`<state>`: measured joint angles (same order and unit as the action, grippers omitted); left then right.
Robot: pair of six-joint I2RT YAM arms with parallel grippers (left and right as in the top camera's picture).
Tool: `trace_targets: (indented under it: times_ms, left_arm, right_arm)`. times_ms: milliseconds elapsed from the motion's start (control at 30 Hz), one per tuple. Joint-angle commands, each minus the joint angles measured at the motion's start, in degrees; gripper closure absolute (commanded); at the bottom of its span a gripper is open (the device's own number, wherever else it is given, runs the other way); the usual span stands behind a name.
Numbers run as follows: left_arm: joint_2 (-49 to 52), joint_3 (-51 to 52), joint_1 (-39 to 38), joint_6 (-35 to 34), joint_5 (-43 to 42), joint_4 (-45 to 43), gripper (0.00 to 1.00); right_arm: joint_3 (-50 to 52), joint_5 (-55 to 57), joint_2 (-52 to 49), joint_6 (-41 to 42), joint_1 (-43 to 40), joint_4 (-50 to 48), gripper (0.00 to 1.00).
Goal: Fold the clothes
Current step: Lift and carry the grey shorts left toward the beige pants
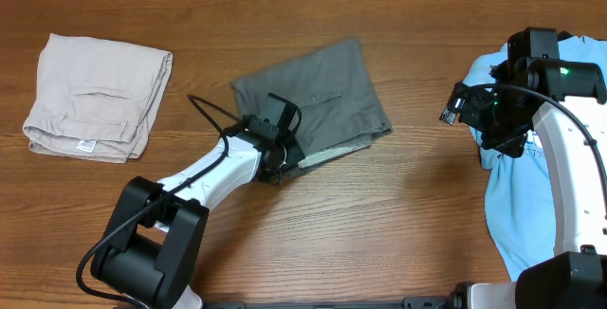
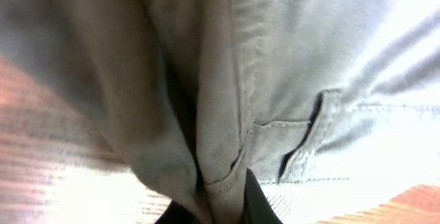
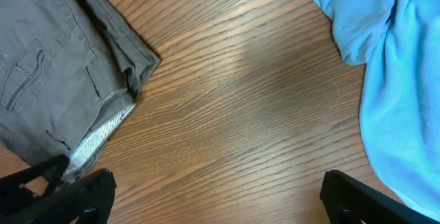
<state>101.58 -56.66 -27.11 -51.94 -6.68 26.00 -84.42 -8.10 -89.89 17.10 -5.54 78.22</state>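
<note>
The wooden table (image 1: 398, 224) gives you the most room. Seen from above, its widest bare stretch runs from the centre down to 6 o'clock and across to about 4 o'clock, between the two arms. A narrower bare strip lies along the far edge at 12 o'clock.

The blue cloth (image 1: 512, 214) fills the 3 to 4 o'clock side and runs off the right edge. It lies rumpled under your right arm (image 1: 579, 157).

The grey shorts (image 1: 322, 91) lie just above the centre, turned at an angle, with the slit pocket facing up. Their near edge faces 5 o'clock and shows a pale lining. Bare wood separates them from the blue cloth.

The beige folded garment (image 1: 95, 91) sits at 10 o'clock, well apart from the grey shorts, with its small white tag (image 1: 85, 145) at the near edge.

Your left arm (image 1: 204, 172) reaches from its base at 7 o'clock diagonally towards 1 o'clock. Its black cable (image 1: 211, 115) loops out just beside the left edge of the grey shorts. The left gripper (image 1: 283, 157) is at their 7 o'clock corner, closed tight with a bunched fold of the grey cloth pinched between its fingers.

Your right arm rises from 5 o'clock along the right edge, with its wrist turned towards 9 o'clock. The right gripper (image 3: 206, 189) is spread wide over bare wood with nothing between its fingers. The corner of the grey shorts is on one side of it and the blue cloth on the other.
</note>
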Motion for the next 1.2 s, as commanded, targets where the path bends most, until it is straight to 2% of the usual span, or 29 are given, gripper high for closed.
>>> trace_targets:
  times_ms: [0, 133, 267, 500, 867, 967, 1167]
  left_arm:
    - [0.22, -4.48, 0.31, 20.87, -0.39, 0.72, 0.96]
    - [0.13, -10.91, 1.57, 33.46, 1.18, 6.54, 0.96]
    - [0.07, -19.12, 3.91, 38.71, 8.50, 15.65, 0.96]
    - [0.07, -29.81, 8.07, 50.18, 24.52, 24.72, 0.96]
    - [0.07, -34.45, 11.80, 62.58, 51.93, 22.29, 0.96]
    - [0.07, -35.01, 13.22, 64.50, 54.29, 20.39, 0.96]
    - [-0.17, -37.40, 17.14, 64.67, 53.11, 20.31, 0.96]
  right_arm:
    - [-0.94, 0.39, 0.13, -0.22, 0.00, -0.13, 0.00]
    - [-0.94, 0.39, 0.13, -0.22, 0.00, -0.13, 0.00]
    - [-0.94, 0.39, 0.13, -0.22, 0.00, -0.13, 0.00]
    - [-0.94, 0.39, 0.13, -0.22, 0.00, -0.13, 0.00]
    - [-0.94, 0.39, 0.13, -0.22, 0.00, -0.15, 0.00]
    - [-0.94, 0.39, 0.13, -0.22, 0.00, -0.13, 0.00]
    - [-0.94, 0.39, 0.13, -0.22, 0.00, -0.13, 0.00]
